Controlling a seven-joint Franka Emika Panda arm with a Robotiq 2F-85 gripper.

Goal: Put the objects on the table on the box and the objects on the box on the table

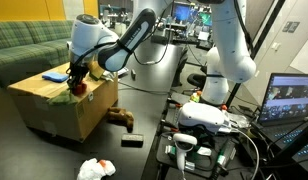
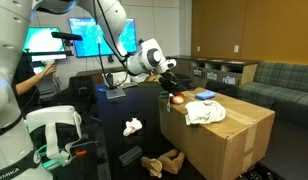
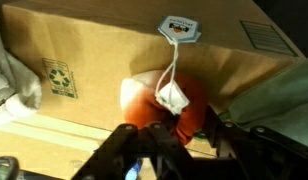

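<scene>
On dark table (image 1: pixel 146 102), tan box (image 1: pixel 49 110)

White robot arm (image 2: pixel 146 58) reaching from upper left to centre, gripper (image 2: pixel 172 91) at the left edge of a tan cardboard box (image 2: pixel 234 145) top, white cloth (image 2: pixel 204 113) and blue item (image 2: pixel 206 96) on it, crumpled white wad (image 2: pixel 133 126) and brown plush toy (image 2: pixel 162 160) on dark table (image 2: pixel 102 112)

Dim and even in both exterior views, with cool glow off the monitors (image 2: pixel 52 42) and soft, low-resolution detail. Warm and smeary in the wrist view, bright on the box (image 3: pixel 104 50), blurred dark along the bottom edge.
</scene>
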